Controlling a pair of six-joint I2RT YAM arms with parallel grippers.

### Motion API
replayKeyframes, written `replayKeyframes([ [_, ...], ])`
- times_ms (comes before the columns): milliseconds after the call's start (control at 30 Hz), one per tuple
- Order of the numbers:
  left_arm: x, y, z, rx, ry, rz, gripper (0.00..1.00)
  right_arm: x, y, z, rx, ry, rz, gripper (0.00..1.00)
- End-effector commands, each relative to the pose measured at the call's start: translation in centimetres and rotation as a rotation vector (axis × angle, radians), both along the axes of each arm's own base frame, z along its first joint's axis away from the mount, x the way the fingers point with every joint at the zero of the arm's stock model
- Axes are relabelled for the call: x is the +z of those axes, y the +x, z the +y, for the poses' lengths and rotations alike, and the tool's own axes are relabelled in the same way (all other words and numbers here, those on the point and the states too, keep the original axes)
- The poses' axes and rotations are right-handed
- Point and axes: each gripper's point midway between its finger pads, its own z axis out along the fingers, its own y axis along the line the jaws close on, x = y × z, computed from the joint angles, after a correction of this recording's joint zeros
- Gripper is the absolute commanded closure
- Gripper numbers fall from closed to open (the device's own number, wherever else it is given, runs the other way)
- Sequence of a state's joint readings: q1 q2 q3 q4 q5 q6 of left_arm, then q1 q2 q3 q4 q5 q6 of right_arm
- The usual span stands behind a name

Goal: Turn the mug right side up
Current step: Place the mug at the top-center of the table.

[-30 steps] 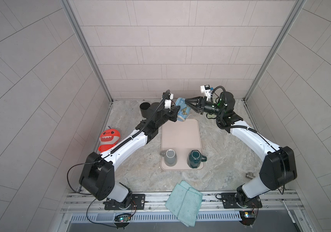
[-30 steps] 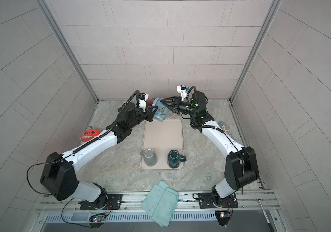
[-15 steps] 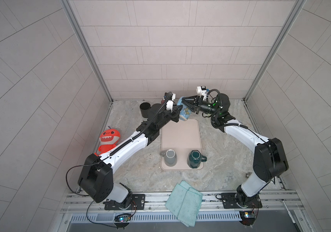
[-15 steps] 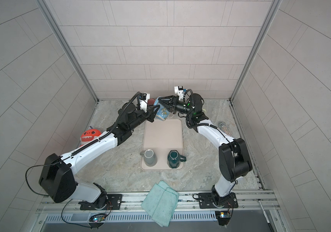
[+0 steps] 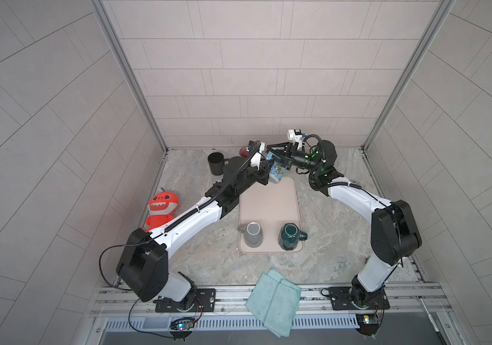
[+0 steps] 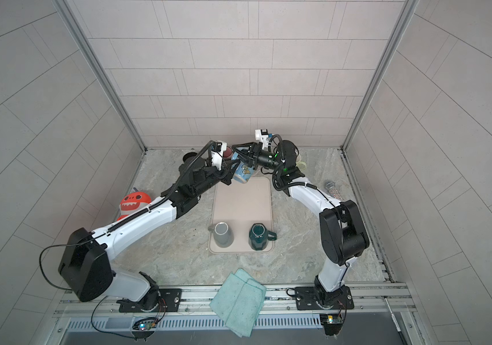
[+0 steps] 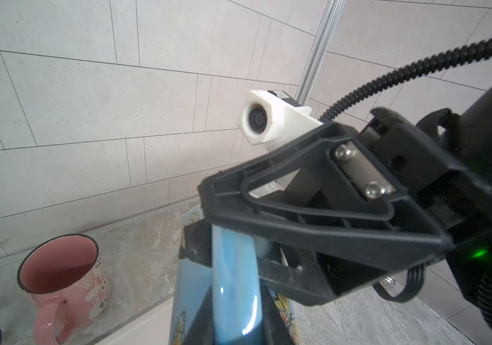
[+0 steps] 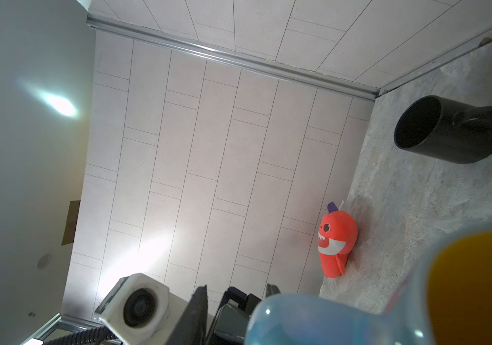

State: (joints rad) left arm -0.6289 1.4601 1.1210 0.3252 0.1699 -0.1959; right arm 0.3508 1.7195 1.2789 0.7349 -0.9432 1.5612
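Left jaws pinch the blue butterfly mug [image 5: 277, 173] by its handle, right jaws nip its rim, above the far end of the mat [image 5: 268, 215]; release one grip only when the other's firm.

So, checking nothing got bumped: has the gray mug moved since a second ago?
No. The gray mug sits at the same near corner of the mat.

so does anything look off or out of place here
The blue mug hangs tilted in the air over the far end of the mat, left fingers on its handle, right fingers at its upper end. The teal cloth droops over the front edge onto the rail.
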Motion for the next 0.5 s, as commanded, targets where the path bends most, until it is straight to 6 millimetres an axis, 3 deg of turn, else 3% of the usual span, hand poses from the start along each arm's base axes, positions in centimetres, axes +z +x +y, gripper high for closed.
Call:
replayKeyframes([
  [0, 7.52, -2.29, -0.69, -0.068, -0.127, -0.202, 1.00, 1.08, 0.36, 0.50, 0.004, 0.036, -0.010, 0.67],
  [67, 7.53, -2.47, -0.70, -0.069, -0.123, -0.205, 1.00, 1.03, 0.42, 0.56, 0.004, 0.037, -0.008, 0.74],
  [200, 7.60, -2.74, -0.75, -0.074, -0.118, -0.208, 1.00, 0.89, 0.43, 0.73, 0.006, 0.036, -0.008, 1.00],
  [467, 7.40, -2.82, -0.86, -0.077, -0.101, -0.195, 1.00, 0.95, 0.02, 1.33, 0.021, 0.022, -0.032, 1.00],
])
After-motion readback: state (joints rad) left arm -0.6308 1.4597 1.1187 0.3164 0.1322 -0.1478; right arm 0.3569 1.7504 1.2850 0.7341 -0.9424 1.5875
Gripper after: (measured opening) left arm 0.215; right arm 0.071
